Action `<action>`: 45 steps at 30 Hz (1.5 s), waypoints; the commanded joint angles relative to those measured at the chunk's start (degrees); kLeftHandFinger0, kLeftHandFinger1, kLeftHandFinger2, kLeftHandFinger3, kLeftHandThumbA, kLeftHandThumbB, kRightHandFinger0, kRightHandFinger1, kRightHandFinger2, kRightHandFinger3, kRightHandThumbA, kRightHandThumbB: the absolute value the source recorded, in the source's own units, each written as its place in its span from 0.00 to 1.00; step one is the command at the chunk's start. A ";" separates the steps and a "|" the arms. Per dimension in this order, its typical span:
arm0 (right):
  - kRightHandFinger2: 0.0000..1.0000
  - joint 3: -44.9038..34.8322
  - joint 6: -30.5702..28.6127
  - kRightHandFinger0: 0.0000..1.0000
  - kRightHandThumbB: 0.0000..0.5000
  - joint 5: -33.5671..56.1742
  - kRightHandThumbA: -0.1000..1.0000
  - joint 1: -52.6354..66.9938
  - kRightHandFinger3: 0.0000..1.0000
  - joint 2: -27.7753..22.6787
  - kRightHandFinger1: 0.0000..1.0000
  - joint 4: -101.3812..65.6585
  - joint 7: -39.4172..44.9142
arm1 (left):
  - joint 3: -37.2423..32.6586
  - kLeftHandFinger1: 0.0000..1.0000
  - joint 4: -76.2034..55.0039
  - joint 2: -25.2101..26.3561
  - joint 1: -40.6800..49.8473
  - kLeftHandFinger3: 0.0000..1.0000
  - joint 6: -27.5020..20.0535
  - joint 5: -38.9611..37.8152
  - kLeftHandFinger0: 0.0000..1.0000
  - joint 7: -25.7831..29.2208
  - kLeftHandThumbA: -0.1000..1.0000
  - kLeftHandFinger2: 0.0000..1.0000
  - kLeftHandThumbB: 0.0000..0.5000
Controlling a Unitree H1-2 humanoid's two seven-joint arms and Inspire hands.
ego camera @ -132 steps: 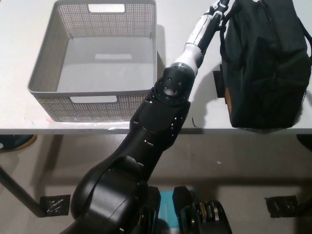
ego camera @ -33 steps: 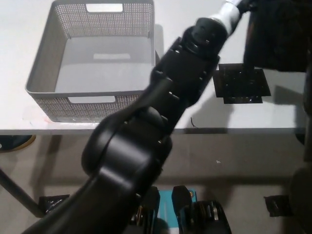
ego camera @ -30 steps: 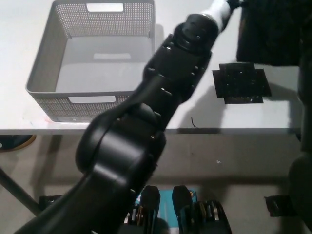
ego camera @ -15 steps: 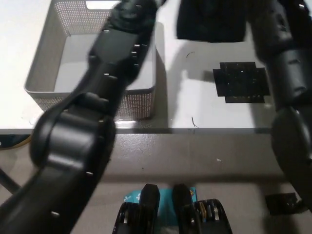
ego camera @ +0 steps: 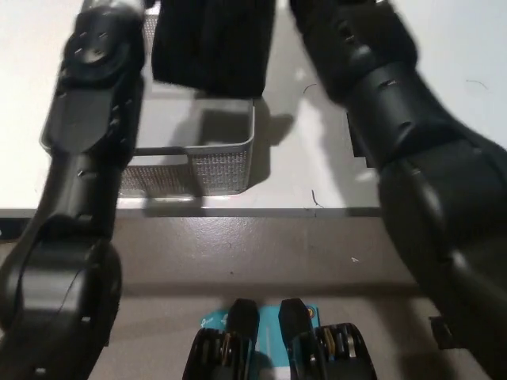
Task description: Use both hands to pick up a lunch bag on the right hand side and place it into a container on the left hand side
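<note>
Bag (ego camera: 210, 47) held aloft between both arms, above the basket (ego camera: 226, 162) at the table's (ego camera: 317, 170) left end, so it can drop inside. Both hands lie out of frame; their grip cannot be told.

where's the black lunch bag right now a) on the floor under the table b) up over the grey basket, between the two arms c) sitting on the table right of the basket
b: the lunch bag hangs over the far part of the grey basket, with one arm on either side; neither hand shows in this view.
</note>
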 commanded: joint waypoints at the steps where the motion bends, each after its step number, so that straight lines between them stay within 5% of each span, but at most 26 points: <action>1: 1.00 4.82 -5.87 1.00 0.28 -4.73 1.00 -14.15 1.00 9.93 1.00 2.80 9.54 | 5.04 1.00 -16.25 4.88 -0.82 1.00 2.19 -5.73 1.00 0.71 1.00 1.00 0.46; 6: 1.00 5.09 -8.21 1.00 0.25 -4.47 1.00 -11.80 1.00 11.83 1.00 4.77 11.72 | 6.03 1.00 -18.20 5.56 3.73 1.00 2.34 -5.94 1.00 -0.79 1.00 1.00 0.44; 9: 1.00 5.30 -7.40 1.00 0.32 -4.48 1.00 -10.89 1.00 12.22 1.00 5.70 11.78 | 5.42 1.00 -18.49 6.08 5.62 1.00 3.37 -3.86 1.00 0.47 1.00 1.00 0.45; 14: 1.00 4.44 -8.34 1.00 0.28 -3.95 1.00 -8.81 1.00 11.45 1.00 6.26 13.68 | 2.78 1.00 -17.40 8.01 7.70 1.00 4.66 -1.48 1.00 -0.63 1.00 1.00 0.58; 18: 1.00 5.87 -7.08 1.00 0.33 -6.07 1.00 -7.49 1.00 9.11 1.00 6.45 12.16 | -2.26 1.00 -19.43 13.66 8.43 1.00 11.00 5.40 1.00 -0.55 1.00 1.00 0.64; 21: 1.00 8.92 -6.54 1.00 0.25 -9.96 1.00 -7.00 1.00 7.28 1.00 6.24 7.82 | -6.00 1.00 -18.96 19.21 8.57 1.00 12.73 7.00 1.00 -4.51 1.00 1.00 0.68; 24: 1.00 20.06 -4.92 1.00 0.24 -21.42 1.00 -5.27 1.00 1.63 1.00 4.74 0.10 | -10.76 1.00 -16.51 27.08 8.71 1.00 11.33 8.87 1.00 -10.53 1.00 1.00 0.62; 25: 1.00 22.23 -5.68 1.00 0.20 -23.38 0.88 -4.62 1.00 0.31 1.00 4.35 -1.64 | -10.98 1.00 -16.33 28.44 8.94 1.00 11.33 8.57 1.00 -11.30 1.00 1.00 0.62; 26: 1.00 26.06 -6.14 1.00 0.18 -27.16 0.66 -3.53 1.00 -2.38 1.00 3.72 -4.82 | -11.82 1.00 -15.73 30.89 8.89 1.00 10.32 8.84 1.00 -12.74 1.00 1.00 0.62; 27: 1.00 27.47 -5.84 1.00 0.17 -28.42 0.58 -2.85 1.00 -3.86 1.00 3.18 -6.04 | -12.32 1.00 -15.86 32.18 8.94 1.00 10.15 9.13 1.00 -13.41 1.00 1.00 0.59; 31: 1.00 29.41 -7.15 1.00 0.13 -30.26 0.71 0.93 1.00 -10.79 1.00 -1.54 -8.87 | -12.97 1.00 -15.14 37.21 9.53 1.00 6.27 9.04 1.00 -15.89 1.00 1.00 0.69; 33: 1.00 27.37 -6.72 1.00 0.14 -29.04 0.86 3.64 1.00 -14.81 1.00 -7.53 -7.20 | -13.40 1.00 -16.03 39.69 9.69 1.00 5.13 9.34 1.00 -16.96 1.00 1.00 0.46; 38: 1.00 24.89 -5.48 1.00 0.23 -29.11 0.99 8.83 1.00 -19.18 1.00 -18.81 -5.37 | -14.59 1.00 -18.11 42.83 10.44 1.00 4.95 10.50 1.00 -18.03 1.00 1.00 0.50; 45: 1.00 22.17 -2.60 1.00 0.26 -28.29 1.00 15.45 1.00 -22.93 1.00 -33.19 -1.09 | -13.86 1.00 -18.00 43.59 8.90 1.00 5.19 8.11 1.00 -20.30 1.00 1.00 0.50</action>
